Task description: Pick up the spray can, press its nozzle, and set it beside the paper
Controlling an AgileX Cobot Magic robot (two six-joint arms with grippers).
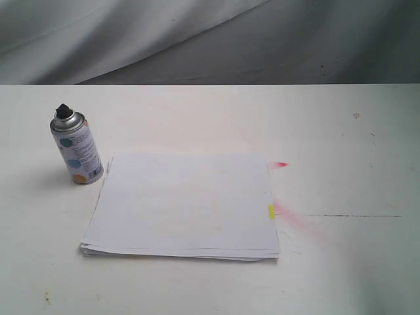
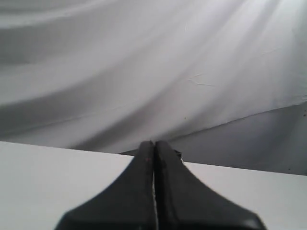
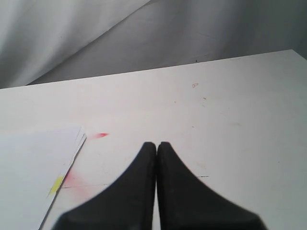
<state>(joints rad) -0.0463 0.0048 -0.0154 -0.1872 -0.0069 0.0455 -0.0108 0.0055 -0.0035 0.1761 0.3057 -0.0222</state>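
Observation:
The spray can (image 1: 77, 148), silver with a dotted white label, stands upright on the table just off the far left corner of the paper (image 1: 184, 205). Its black nozzle (image 1: 63, 111) tops the can. The paper is a flat white stack with a yellow tab (image 1: 271, 211) on its right edge; the right wrist view shows that edge (image 3: 33, 177) and tab (image 3: 56, 185). Neither arm appears in the exterior view. My left gripper (image 2: 154, 143) is shut and empty, facing the backdrop. My right gripper (image 3: 157, 144) is shut and empty over bare table to the right of the paper.
Red spray marks (image 1: 281, 165) stain the white table (image 1: 354, 170) by the paper's right edge, with a fainter pink patch (image 1: 298, 218) near the tab. A grey cloth backdrop (image 1: 210, 39) hangs behind the table's far edge.

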